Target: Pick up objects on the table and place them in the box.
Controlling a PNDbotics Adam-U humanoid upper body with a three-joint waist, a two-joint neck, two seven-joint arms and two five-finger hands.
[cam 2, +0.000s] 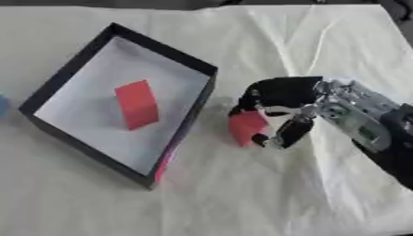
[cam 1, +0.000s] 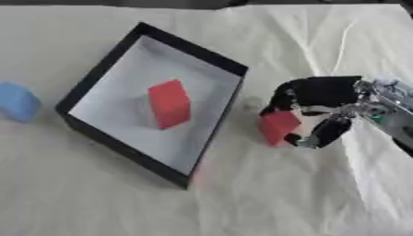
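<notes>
A black-walled box (cam 1: 105, 69) with a white floor lies tilted at the left centre, with one red block (cam 1: 169, 103) inside it. Just right of the box, my right hand (cam 1: 316, 94) has its fingers and thumb curled round a second red block (cam 1: 278, 127); I cannot tell whether that block touches the cloth. A blue block (cam 1: 16, 101) sits on the cloth at the far left, outside the box. My left hand shows in neither view.
A cream, creased cloth (cam 1: 242, 198) covers the table. My right arm (cam 2: 363, 124) comes in from the right edge. A dark strip runs along the table's far edge (cam 1: 185, 3).
</notes>
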